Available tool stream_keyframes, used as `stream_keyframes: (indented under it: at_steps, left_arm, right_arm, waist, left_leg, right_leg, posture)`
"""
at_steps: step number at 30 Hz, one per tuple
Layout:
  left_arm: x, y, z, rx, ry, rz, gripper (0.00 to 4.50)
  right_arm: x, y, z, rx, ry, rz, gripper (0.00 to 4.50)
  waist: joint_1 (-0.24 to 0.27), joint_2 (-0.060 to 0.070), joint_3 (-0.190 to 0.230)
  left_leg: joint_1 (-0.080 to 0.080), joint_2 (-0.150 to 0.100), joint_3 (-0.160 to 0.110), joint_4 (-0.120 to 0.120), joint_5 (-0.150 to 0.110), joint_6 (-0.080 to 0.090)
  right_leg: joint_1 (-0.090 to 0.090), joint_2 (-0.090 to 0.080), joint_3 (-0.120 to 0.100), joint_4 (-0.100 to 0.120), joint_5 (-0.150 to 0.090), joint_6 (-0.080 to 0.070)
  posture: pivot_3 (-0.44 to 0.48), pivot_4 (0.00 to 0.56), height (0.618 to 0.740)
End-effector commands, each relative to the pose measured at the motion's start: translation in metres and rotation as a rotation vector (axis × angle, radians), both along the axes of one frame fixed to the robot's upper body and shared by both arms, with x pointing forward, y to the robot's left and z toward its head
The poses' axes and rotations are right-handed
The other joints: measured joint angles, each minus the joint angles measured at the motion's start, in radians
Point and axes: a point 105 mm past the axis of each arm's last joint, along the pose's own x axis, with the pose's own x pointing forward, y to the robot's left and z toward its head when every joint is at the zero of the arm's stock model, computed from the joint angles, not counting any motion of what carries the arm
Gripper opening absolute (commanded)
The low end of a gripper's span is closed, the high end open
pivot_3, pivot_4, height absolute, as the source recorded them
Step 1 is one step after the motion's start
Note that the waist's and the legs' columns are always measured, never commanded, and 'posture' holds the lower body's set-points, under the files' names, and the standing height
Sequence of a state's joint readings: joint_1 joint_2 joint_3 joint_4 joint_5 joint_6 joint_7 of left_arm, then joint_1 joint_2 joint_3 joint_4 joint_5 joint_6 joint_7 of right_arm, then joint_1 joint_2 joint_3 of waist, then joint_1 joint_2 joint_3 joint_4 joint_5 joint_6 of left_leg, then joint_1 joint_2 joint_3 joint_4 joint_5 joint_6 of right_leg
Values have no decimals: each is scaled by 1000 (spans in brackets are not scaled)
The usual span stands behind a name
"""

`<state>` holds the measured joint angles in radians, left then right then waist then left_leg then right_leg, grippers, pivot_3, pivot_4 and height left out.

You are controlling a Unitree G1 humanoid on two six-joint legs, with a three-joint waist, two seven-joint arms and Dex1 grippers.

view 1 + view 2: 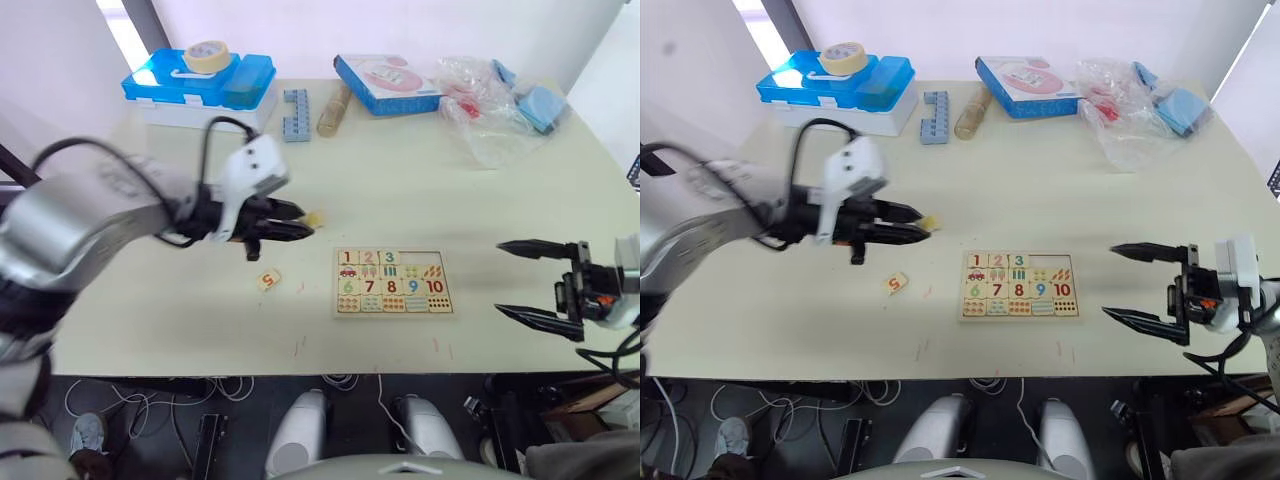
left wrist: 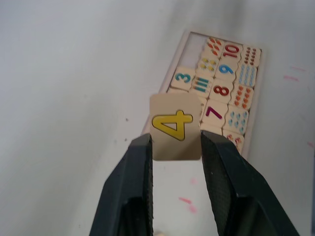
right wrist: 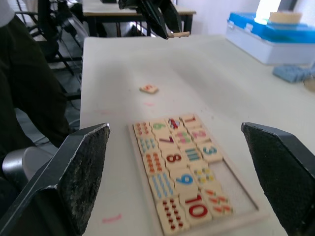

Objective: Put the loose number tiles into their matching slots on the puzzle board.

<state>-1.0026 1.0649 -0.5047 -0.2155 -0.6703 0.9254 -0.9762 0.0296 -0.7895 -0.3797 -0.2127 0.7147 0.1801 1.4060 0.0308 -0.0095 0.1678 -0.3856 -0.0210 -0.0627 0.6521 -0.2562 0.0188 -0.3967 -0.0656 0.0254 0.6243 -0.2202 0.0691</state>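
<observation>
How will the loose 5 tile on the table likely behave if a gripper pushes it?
The 5 tile looks thin, flat and wooden, so probably stiff and light. Lying flat on the smooth table, it would likely slide rather than roll or tip.

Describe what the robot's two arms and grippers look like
The left arm has a silver-grey shell, a white wrist block and a looping black cable. The left gripper has two tapered black fingers. The right gripper has long pointed black fingers on a white and black wrist with a small orange-red mark.
</observation>
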Motion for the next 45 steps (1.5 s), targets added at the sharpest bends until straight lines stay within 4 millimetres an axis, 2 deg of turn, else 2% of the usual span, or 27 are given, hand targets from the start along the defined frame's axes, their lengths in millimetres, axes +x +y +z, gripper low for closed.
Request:
stream_keyframes:
  at_steps: [1, 8, 15, 22, 26, 36, 45]
  left_arm:
    - [13, -21, 7, 54, 24, -99, 919]
    - [26, -57, 1, 310, 70, -222, 919]
    - [49, -106, -14, 379, 42, -213, 919]
    - [58, -137, -33, 392, 19, -220, 919]
    - [57, -146, -40, 390, 33, -229, 919]
    - [51, -155, -53, 404, 66, -247, 919]
    - [49, -155, -64, 414, 77, -236, 919]
  right_arm:
    - [-2, -6, 8, -13, -70, -61, 4500]
    - [-6, -6, 1, -21, -83, -115, 4500]
    - [-1, -12, -1, -30, -104, -163, 4500]
    - [2, -13, -2, -16, -131, -192, 4500]
    - [1, -13, -4, -17, -129, -195, 4500]
    - [-4, -11, -7, -13, -120, -209, 4500]
    - [-5, -9, -9, -10, -114, -216, 4500]
  waist:
    - [-7, 0, 0]
    - [-18, -2, 1]
    - [-15, -3, 2]
    - [-18, -3, 2]
    - [-18, -3, 2]
    - [-16, -2, 2]
    - [-16, -2, 1]
  left_leg:
    - [-1, 0, -1, 0, 0, 0]
    - [-1, 0, -1, 0, 0, 0]
    - [-2, 0, -3, 1, 0, 0]
    - [-6, -1, -4, 1, 0, 0]
    - [-7, -1, -4, 2, 0, 1]
    - [-8, -2, -4, 2, 0, 1]
    - [-8, -2, -4, 3, 0, 0]
  right_leg:
    - [0, 0, 0, 0, 0, 0]
    - [0, 1, 0, 0, -2, 4]
    - [0, 1, 0, 1, -3, 5]
    - [-4, 1, 0, 1, -2, 3]
    - [-5, 0, 0, 1, -1, 4]
    - [-6, 0, 0, 2, -1, 2]
    - [-5, 0, 0, 2, 0, 2]
  posture:
    - [0, 150, 740]
    - [0, 150, 740]
    - [0, 150, 740]
    - [0, 150, 740]
    - [0, 150, 740]
    - [0, 150, 740]
    - [0, 150, 740]
